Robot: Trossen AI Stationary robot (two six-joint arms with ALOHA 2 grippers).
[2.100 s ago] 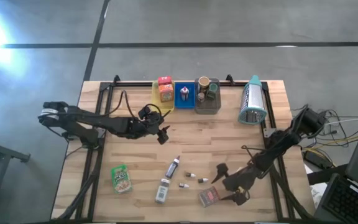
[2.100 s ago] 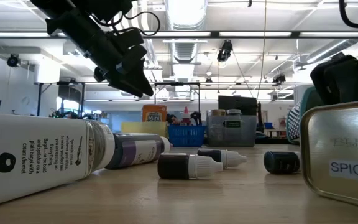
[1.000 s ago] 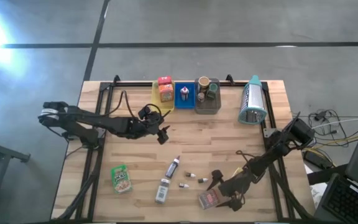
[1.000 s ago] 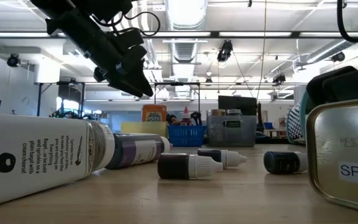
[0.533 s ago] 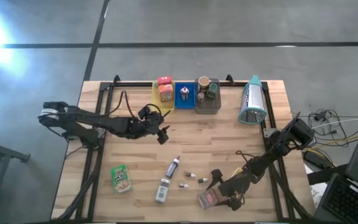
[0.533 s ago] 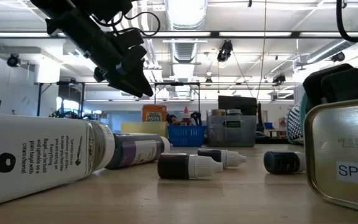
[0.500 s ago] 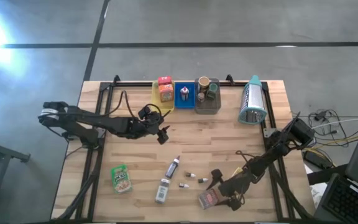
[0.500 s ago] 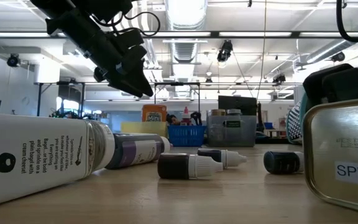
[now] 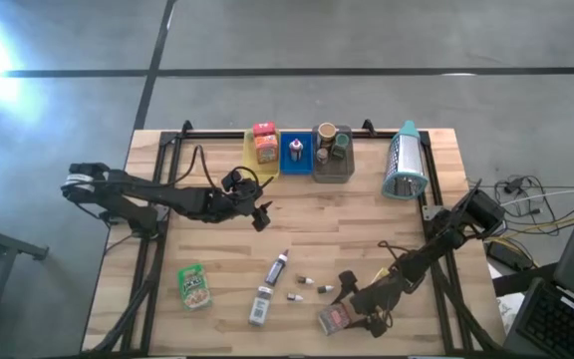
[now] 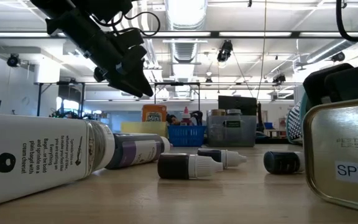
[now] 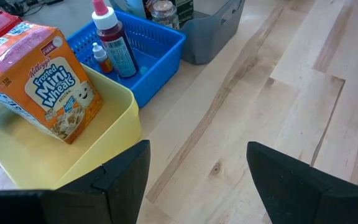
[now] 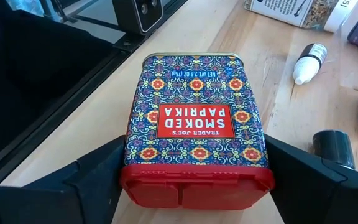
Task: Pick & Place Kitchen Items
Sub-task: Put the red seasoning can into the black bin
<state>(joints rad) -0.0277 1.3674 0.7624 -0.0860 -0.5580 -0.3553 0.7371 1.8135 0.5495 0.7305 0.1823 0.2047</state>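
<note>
Right gripper (image 9: 352,311) straddles the smoked paprika tin (image 12: 196,127) lying flat near the table's (image 9: 446,199) front edge, one finger on each side, grip not confirmed. Left gripper (image 9: 259,215) hovers part open, empty, beside the yellow tray (image 11: 73,163) holding a Frosted Mini Wheats box (image 11: 45,90).

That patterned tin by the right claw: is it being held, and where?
Not clearly held yet. The right gripper straddles the smoked paprika tin at its red-lid end, a finger on each side; the tin lies on the table.

You see a grey concrete floor (image 9: 367,40) around the wooden bench (image 9: 347,224); ceiling strip lights (image 10: 185,12) glow, the far room perhaps a workshop.
</note>
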